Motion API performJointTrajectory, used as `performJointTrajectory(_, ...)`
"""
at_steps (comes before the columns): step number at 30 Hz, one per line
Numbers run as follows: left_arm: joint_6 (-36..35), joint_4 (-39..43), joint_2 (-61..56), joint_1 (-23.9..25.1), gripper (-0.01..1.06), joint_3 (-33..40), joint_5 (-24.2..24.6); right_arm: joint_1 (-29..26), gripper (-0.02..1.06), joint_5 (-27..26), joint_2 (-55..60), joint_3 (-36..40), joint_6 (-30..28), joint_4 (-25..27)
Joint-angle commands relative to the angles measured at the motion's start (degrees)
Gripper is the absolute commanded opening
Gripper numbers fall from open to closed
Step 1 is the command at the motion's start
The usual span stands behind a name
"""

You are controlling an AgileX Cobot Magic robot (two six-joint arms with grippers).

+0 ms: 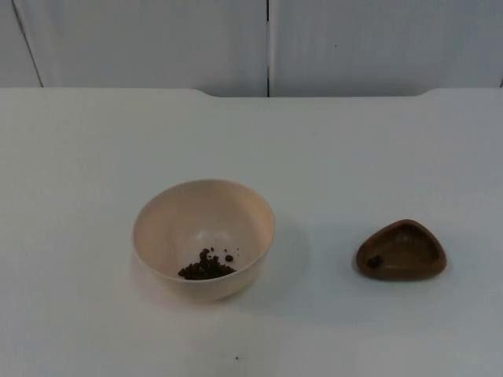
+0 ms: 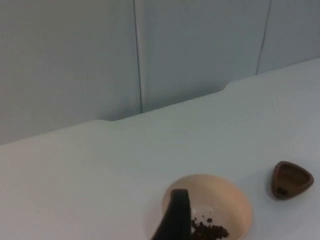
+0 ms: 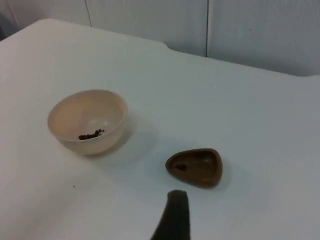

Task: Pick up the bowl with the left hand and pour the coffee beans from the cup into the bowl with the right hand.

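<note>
Bowl, cream and round, stands upright on the white worktop, left of centre and toward the near edge; a small heap of coffee beans lies against its near inner wall, so by the look of it the pour is already made; the bowl rests on the surface rather than in any grasp. Well apart to its right sits the cup, a shallow brown dish of rounded triangular outline, upright and all but empty; one dark bean or speck clings at its left inner side; a tiny dark speck lies on the worktop near the front edge, perhaps a stray bean.

The left gripper hangs above and on the near side of the bowl, one black fingertip showing over the rim in the left wrist view; the right gripper hangs near and above the cup, its black fingertip showing short of it in the right wrist view; whether either pair of fingers is open or closed I cannot tell. Neither touches anything; both are still moving.

No brand, label or writing can be read on bowl or cup; beyond the far edge stands the grey partition wall.
</note>
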Motion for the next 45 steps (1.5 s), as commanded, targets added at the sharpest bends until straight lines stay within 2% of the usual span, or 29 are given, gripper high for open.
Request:
performJointTrajectory(1,0.2,0.9,-1.7,-0.3,0.74,0.2,2.4,0.3,0.69,1.7,-1.0,-0.1,-0.7,0.8)
performJointTrajectory(3,0.2,0.9,-2.7,-0.3,0.74,0.2,3.4,0.3,0.69,2.7,-1.0,-0.1,-1.7,1.2)
performJointTrajectory(5,-0.1,0.9,-4.8,-0.3,0.74,0.2,7.5,0.3,0.69,8.6,-1.0,-0.1,-4.1,2.0)
performJointTrajectory(7,-0.2,1.0,-5.9,-0.3,0.74,0.2,9.8,0.3,0.69,8.5,-1.0,-0.1,-4.4,1.9)
performJointTrajectory(9,-0.2,1.0,-7.2,-0.3,0.74,0.2,11.9,0.3,0.69,5.6,-1.0,0.7,-4.4,2.0)
performJointTrajectory(11,-0.8,1.0,-7.6,-0.3,0.74,0.2,12.5,0.3,0.69,5.8,-1.0,0.7,-4.4,2.1)
performJointTrajectory(14,-4.9,0.8,-8.8,-0.3,0.74,2.3,12.7,0.3,0.69,6.0,-1.0,0.7,-4.4,2.1)
performJointTrajectory(19,-5.2,0.5,-12.5,-0.3,0.74,9.3,12.5,0.3,0.69,6.4,-1.0,1.1,-4.3,2.4)
performJointTrajectory(22,-5.2,1.2,-13.5,-0.3,0.74,10.6,12.4,0.3,0.69,6.5,-1.0,1.1,-4.3,2.4)
performJointTrajectory(29,-5.2,3.1,-13.5,-0.3,0.74,11.5,13.4,0.3,0.69,6.5,-1.0,1.2,-2.2,2.3)
performJointTrajectory(45,-5.2,3.1,-13.5,-0.3,0.74,11.5,13.4,0.3,0.69,6.5,-1.0,1.2,-3.5,2.9)
